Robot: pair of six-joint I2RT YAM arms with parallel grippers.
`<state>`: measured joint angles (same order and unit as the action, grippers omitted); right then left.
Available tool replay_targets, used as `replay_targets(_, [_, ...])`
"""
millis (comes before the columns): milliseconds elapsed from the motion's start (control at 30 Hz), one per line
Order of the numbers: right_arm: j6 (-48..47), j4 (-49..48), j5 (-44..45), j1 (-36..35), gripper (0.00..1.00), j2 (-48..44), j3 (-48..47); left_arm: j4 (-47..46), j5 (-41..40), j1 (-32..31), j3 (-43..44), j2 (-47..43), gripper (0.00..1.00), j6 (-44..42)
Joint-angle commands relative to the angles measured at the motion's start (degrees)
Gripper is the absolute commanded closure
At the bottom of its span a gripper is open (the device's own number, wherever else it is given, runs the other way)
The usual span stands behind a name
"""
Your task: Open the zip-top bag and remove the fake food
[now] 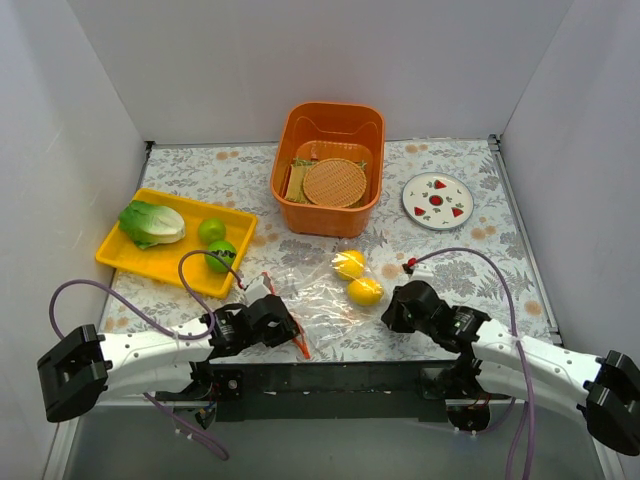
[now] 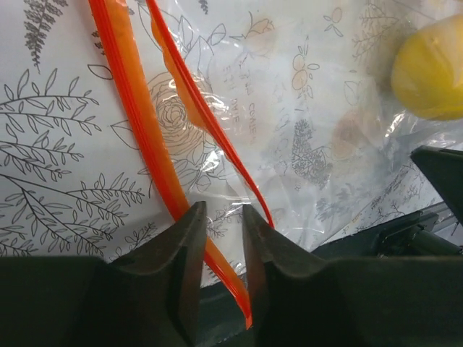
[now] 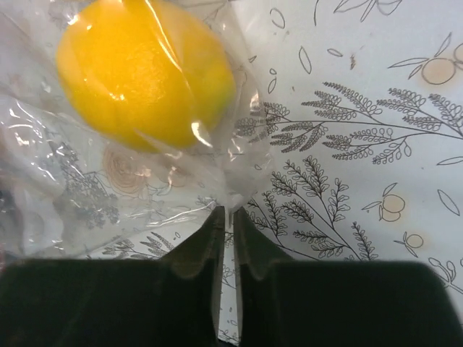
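Note:
The zip-top bag (image 1: 320, 290) lies flat at the front middle with its mouth parted. Two yellow lemons (image 1: 349, 264) (image 1: 365, 291) are inside it. My left gripper (image 1: 285, 325) is at the bag's mouth. In the left wrist view it (image 2: 222, 210) is narrowly open, with one orange zip strip (image 2: 141, 123) running between the fingers and the other strip (image 2: 192, 94) passing right of them. My right gripper (image 1: 392, 310) (image 3: 226, 211) is shut on the bag's clear edge, just below a lemon (image 3: 145, 72). A cabbage piece (image 1: 152, 223) and two green fruits, one with dark stripes, lie on the yellow tray (image 1: 140, 262).
An orange basket (image 1: 285, 150) with tan woven discs stands at the back middle. A white plate with red marks (image 1: 437, 200) is at the back right. The table's dark front edge (image 2: 376, 238) is right under the left gripper. White walls close in the sides.

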<state>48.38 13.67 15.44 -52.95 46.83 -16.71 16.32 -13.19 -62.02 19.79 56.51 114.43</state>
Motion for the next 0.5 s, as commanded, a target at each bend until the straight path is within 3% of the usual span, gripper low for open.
replay_targets(0, [-4.60, 6.01, 4.07, -0.31, 0.72, -2.79, -5.96, -6.20, -3.95, -0.21, -2.47, -3.59, 0.69, 8.36])
replay_targets(33, [-5.31, 6.89, 4.24, -0.31, 0.65, -3.06, -6.84, -7.60, -4.30, -0.21, -2.91, -3.86, 0.66, 8.09])
replay_targets(233, [-10.49, 14.54, 8.11, -0.40, 0.44, -1.75, -16.15, -13.22, -6.85, -0.21, -4.94, -3.69, 0.50, 8.00])
replay_targets(333, [-14.61, 11.82, 9.08, -0.05, 0.33, 1.66, -18.17, -15.69, -7.99, -0.21, -5.29, -2.46, 0.47, 8.44])
replay_targets(467, [-20.59, 9.37, 8.65, 3.28, 0.28, 8.01, -21.70, -17.98, -9.31, -0.21, -5.03, -0.71, 0.48, 8.35])
